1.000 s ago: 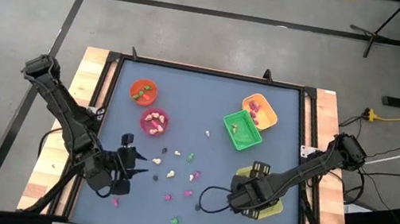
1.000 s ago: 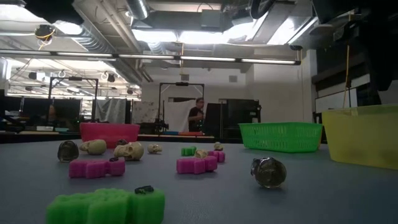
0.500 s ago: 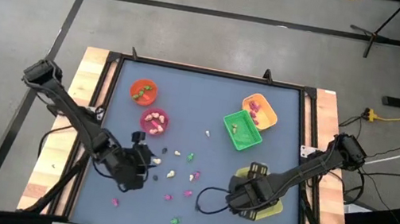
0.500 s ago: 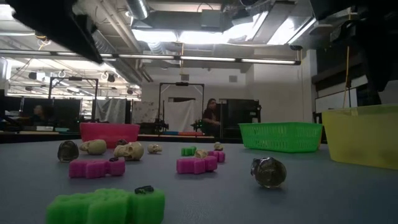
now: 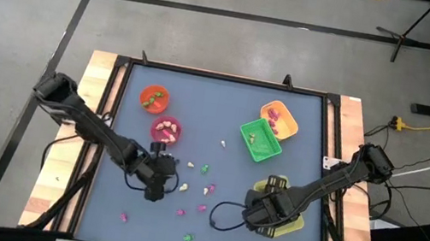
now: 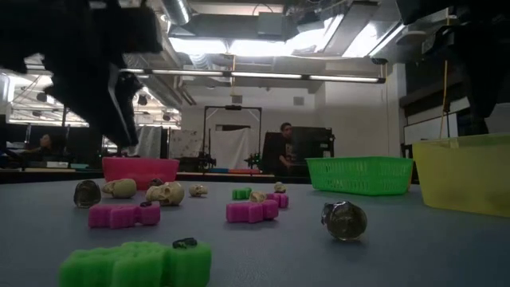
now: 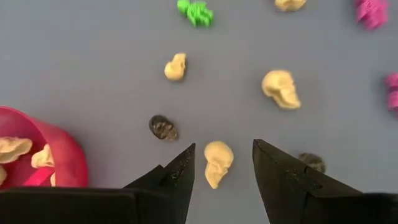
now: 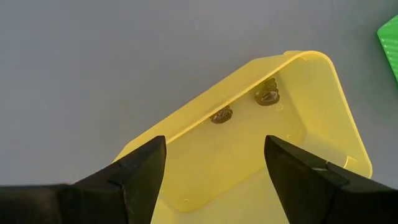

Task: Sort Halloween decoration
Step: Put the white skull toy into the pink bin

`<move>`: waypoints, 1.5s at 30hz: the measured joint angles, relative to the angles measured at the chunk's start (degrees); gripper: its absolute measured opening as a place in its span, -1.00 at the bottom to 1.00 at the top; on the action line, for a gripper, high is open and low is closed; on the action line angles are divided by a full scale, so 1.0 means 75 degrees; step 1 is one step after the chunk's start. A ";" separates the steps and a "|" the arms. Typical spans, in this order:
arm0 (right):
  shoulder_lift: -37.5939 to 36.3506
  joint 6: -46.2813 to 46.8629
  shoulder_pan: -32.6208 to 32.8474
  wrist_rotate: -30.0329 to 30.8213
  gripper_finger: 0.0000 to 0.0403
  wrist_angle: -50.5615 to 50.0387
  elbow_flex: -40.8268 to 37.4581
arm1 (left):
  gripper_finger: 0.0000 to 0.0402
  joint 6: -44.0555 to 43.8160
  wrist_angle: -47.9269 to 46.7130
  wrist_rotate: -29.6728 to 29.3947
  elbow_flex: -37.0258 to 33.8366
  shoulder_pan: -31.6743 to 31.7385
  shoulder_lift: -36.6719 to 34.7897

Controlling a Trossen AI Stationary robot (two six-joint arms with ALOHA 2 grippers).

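On the table's left, the left gripper [image 5: 154, 187] hangs low over the blue-grey mat [image 5: 223, 122], fingers [image 7: 180, 177] apart with nothing between them but air, and a cream skull [image 7: 216, 163] lying on the mat in the gap below. Around it, more of the Halloween decoration: another bony cream skull [image 7: 281, 88], a small dark bead-like trinket [image 7: 163, 127], a knobbly green piece [image 7: 196, 12], ridged pink ones [image 6: 123, 215]. Loose trinkets scatter across the mat's middle, with bare mat between them. Just beside the gripper sits the smooth round pink cup [image 5: 166, 130], cream pieces inside; the orange cup [image 5: 153, 97] sits beyond. Rightward, the meshed green tray [image 5: 261, 140] and orange tray [image 5: 279, 119]. Far right, the right gripper [image 5: 267, 215] hovers over the glossy yellow tray [image 8: 261, 155], fingers spread wide and empty, two dark trinkets [image 8: 222, 115] against its wall.
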 joint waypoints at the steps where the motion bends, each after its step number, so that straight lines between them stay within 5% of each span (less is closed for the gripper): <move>1: 0.0000 0.0000 0.0000 0.0000 0.35 0.0001 0.0000 | -0.28 0.0052 0.0005 0.0106 0.0000 0.0074 0.0081; 13: 0.0000 -0.0001 0.0000 0.0003 0.35 0.0008 0.0000 | -0.28 0.0649 0.0157 0.1079 0.0000 0.0692 0.0506; 45: 0.0000 -0.0003 0.0003 0.0003 0.35 0.0032 0.0000 | -0.28 0.0655 0.1209 0.1272 -0.0914 0.0795 0.0507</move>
